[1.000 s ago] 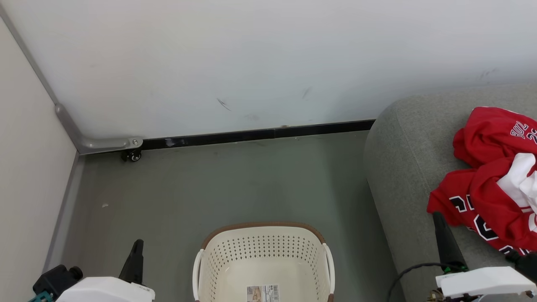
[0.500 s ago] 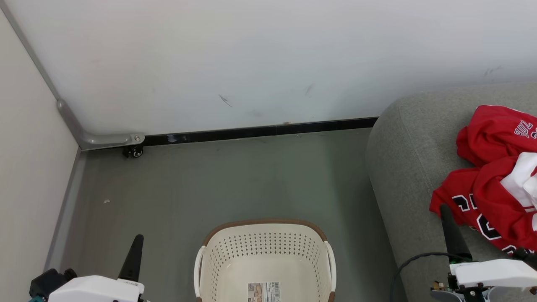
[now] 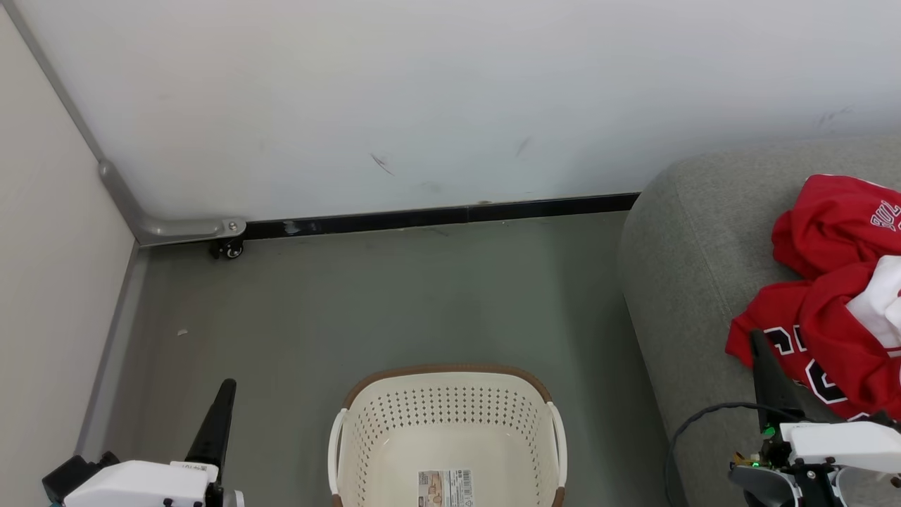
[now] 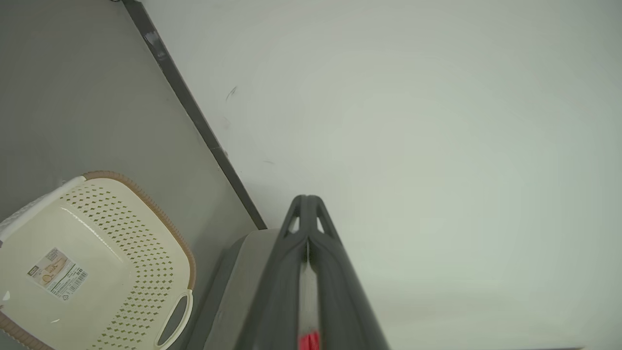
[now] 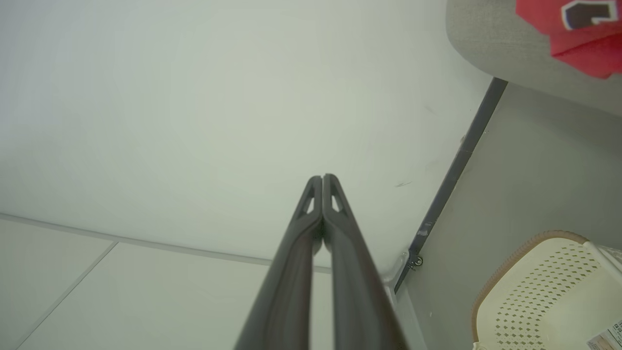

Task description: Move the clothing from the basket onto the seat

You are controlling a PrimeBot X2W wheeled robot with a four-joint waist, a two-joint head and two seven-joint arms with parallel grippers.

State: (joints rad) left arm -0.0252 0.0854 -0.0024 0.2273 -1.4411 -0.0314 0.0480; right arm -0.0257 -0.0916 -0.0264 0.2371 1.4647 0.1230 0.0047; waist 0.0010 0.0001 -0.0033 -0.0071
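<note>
Grey floor (image 3: 394, 303) meets a white wall (image 3: 450, 91); the basket (image 3: 443, 408) stands there, a barcode label (image 3: 445, 487) inside; the clothing (image 3: 838, 282) lies heaped on the seat (image 3: 690, 267); left gripper (image 3: 225, 396) and right gripper (image 3: 764, 353) have fingers pressed together, holding nothing.

Pale white wall (image 3: 450, 91) running across back, carrying few dark scuff marks (image 3: 381, 164) near its lower middle. Black baseboard strip (image 3: 436, 215) lying along wall's foot, meeting grey-green floor (image 3: 394, 296). Cream side panel (image 3: 49, 296) standing at left, forming corner with wall. Grey metal rail (image 3: 176, 228) coming down that corner, bending along floor edge, touching baseboard's left end. Small black caster wheel (image 3: 230, 249) sitting just beneath rail's end. Tiny pale speck (image 3: 182, 332) lying on floor near side panel.
</note>
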